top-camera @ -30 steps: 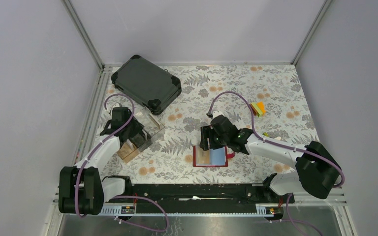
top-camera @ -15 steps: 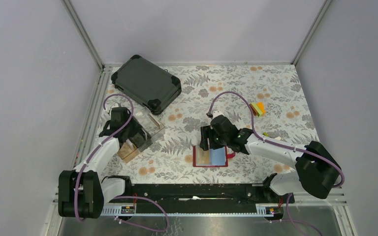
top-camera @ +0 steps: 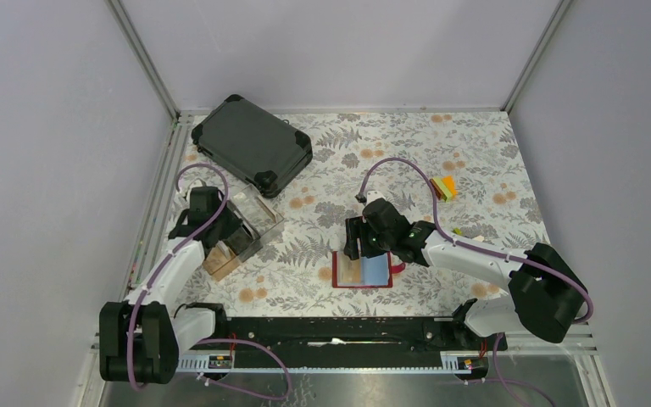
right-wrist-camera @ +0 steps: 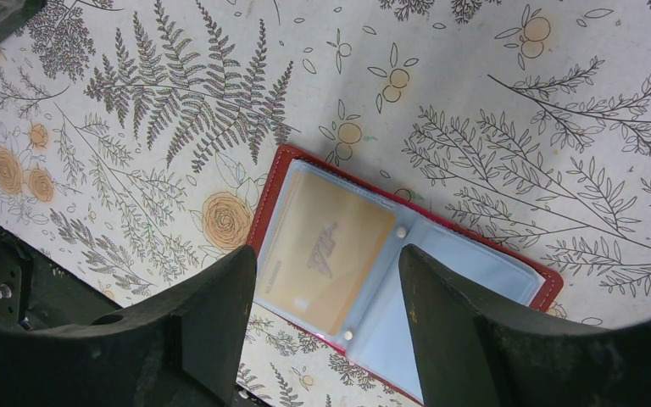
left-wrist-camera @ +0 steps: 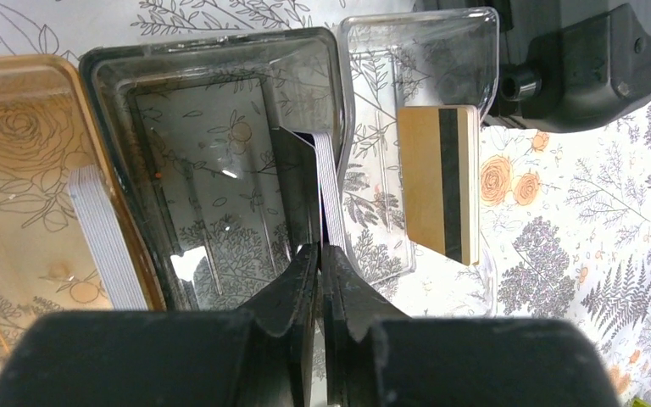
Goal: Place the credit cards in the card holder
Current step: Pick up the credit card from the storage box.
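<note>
As you look down from the top camera, you see a desk covered with a pale cloth, printed with grey ferns and orange flowers. Plain grey walls close it on three sides, and silver metal posts stand in the two far corners. A black rail runs along the near edge, between the bases of your two arms.

A dark hard case lies tilted in the far left corner. Just beside it, nearer to you, is a clear box with several compartments. Your left pincer reaches into the smoky middle compartment and is clenched on the near edge of the credit cards that stand there on their edge. Whether it pinches one card or several, I cannot tell. A tan card with a black stripe sits in the clear compartment on the right of the wrist view, and a grey stack leans in the amber compartment on the left.

The card holder lies open and flat on the cloth, near the middle of the desk, with its red cover down. A gold card is inside one clear sleeve. Your right pincer hovers just above the holder, released, with its fingers wide apart and grasping nothing. Small coloured blocks lie on the right.
</note>
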You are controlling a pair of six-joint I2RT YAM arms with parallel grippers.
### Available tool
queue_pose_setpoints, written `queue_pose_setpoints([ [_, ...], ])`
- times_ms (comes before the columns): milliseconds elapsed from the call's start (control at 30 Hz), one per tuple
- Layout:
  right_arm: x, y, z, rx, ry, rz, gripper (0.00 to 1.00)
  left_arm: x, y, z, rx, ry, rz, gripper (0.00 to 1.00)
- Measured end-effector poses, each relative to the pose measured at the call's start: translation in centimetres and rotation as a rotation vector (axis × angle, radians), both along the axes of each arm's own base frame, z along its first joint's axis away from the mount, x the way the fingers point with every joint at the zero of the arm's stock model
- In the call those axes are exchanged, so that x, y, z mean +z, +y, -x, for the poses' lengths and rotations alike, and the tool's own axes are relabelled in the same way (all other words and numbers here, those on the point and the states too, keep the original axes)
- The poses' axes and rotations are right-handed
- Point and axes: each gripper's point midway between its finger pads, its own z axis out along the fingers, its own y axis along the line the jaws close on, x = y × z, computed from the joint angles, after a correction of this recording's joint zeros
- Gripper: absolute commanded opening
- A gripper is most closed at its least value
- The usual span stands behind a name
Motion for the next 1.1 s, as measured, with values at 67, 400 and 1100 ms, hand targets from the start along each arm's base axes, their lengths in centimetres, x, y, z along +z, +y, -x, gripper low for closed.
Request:
queue_pose_setpoints([
  [67, 0.0, 0.0, 0.0, 0.0, 0.0, 0.0, 0.7, 0.0, 0.0, 0.2, 0.001, 0.005, -0.001, 0.07],
  [400, 0.0, 0.0, 0.0, 0.0, 0.0, 0.0, 0.7, 0.6, 0.4, 1.6, 0.013, 0.019, -0.014, 0.04],
  [1100, 3.3, -0.8, -0.1, -0.023, -0.076, -0.042, 0.74, 7.8, 2.6, 3.2, 0.068, -0.183, -0.105, 0.0],
])
